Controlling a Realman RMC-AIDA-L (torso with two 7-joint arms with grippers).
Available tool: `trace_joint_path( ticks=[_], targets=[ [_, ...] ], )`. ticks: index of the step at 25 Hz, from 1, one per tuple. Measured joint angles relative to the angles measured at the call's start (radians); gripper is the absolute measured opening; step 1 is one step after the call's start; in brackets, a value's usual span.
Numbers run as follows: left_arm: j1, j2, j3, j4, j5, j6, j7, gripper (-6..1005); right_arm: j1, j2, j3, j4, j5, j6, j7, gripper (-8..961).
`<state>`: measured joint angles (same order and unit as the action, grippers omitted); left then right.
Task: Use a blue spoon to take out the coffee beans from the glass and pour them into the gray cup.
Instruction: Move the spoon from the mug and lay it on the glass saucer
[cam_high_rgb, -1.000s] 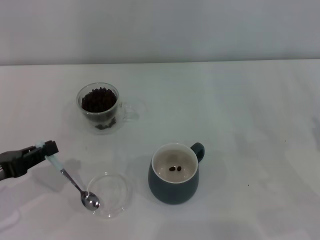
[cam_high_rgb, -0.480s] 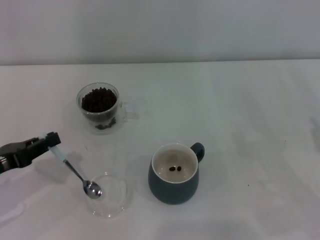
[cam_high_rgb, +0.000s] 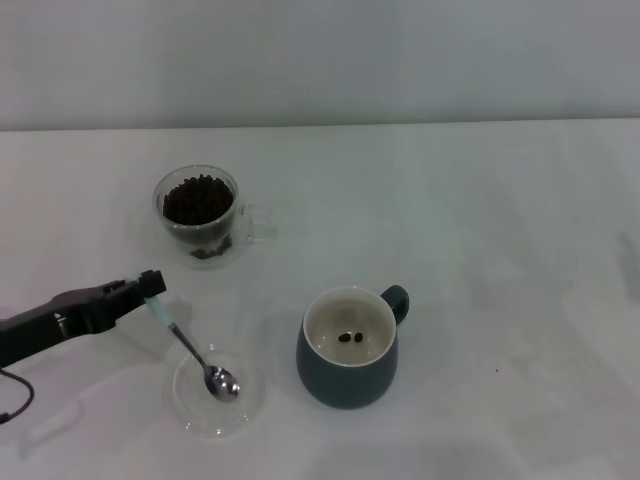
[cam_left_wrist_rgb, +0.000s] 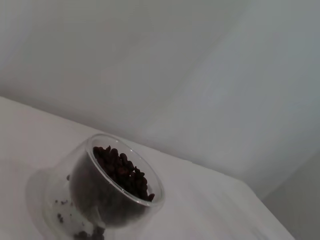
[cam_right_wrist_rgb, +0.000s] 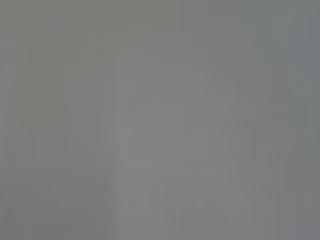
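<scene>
While unlabelled, left gripper pinching blue spoon.

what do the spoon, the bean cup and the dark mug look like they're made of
The blue spoon, held in the left gripper: shiny bowl and neck, likely polished metal; pale blue handle, perhaps plastic or enamel.
The glass: clear walls showing the coffee beans inside, so glass or clear plastic.
The gray cup: smooth dark outside, cream inside, probably glazed ceramic.

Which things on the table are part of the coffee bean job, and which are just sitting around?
Part of the job:
left gripper
blue spoon
glass
coffee beans
gray cup
clear dish, under the spoon's bowl

Just there:
nothing
</scene>
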<state>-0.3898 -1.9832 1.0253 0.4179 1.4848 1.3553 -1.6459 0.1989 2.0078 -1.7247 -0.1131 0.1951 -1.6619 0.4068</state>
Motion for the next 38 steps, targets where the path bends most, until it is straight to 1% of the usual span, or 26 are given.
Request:
trace_joint_path(
  ticks=[1,3,4,6,9,17,25,28,33,37,38],
  targets=[
    [0.0,-0.002,0.0,-0.001,0.0,-0.002,0.0,132,0.001,0.0,0.001,-0.001,0.001,0.003,-0.001,393],
    [-0.002,-0.012,0.0,-0.013,0.0,-0.017,0.002,132,0.006,0.0,0.002,-0.001,0.002,0.006,-0.001,393],
    [-0.002,-0.012,0.0,-0.013,0.0,-0.017,0.002,132,0.008,0.0,0.002,-0.001,0.002,0.007,-0.001,393],
    [-0.002,-0.03,-0.002,-0.032,-0.004,-0.052,0.002,131,0.015,-0.001,0.002,0.003,0.002,0.012,-0.002,393],
    [-0.004,-0.046,0.001,-0.034,-0.001,-0.078,0.002,132,0.023,-0.001,0.001,0.002,0.001,0.029,-0.003,393],
    [-0.019,-0.065,0.006,-0.049,0.002,-0.131,0.007,159,0.041,-0.002,-0.004,0.0,-0.002,0.047,-0.005,393],
    [-0.016,-0.068,-0.001,-0.057,-0.004,-0.162,0.013,226,0.048,-0.003,-0.005,0.006,-0.014,0.069,-0.008,393],
    [-0.019,-0.061,-0.001,-0.059,-0.002,-0.188,-0.001,256,0.056,-0.004,-0.005,0.005,-0.014,0.082,-0.017,393],
    [-0.025,-0.057,-0.001,-0.061,0.0,-0.211,-0.02,306,0.061,-0.005,-0.006,0.005,-0.016,0.088,-0.02,393],
    [-0.025,-0.049,-0.001,-0.06,-0.001,-0.229,-0.04,426,0.063,-0.005,-0.005,0.005,-0.016,0.097,-0.021,393],
    [-0.025,-0.049,-0.001,-0.06,-0.001,-0.229,-0.04,487,0.063,-0.005,-0.005,0.005,-0.016,0.097,-0.021,393]
  ],
)
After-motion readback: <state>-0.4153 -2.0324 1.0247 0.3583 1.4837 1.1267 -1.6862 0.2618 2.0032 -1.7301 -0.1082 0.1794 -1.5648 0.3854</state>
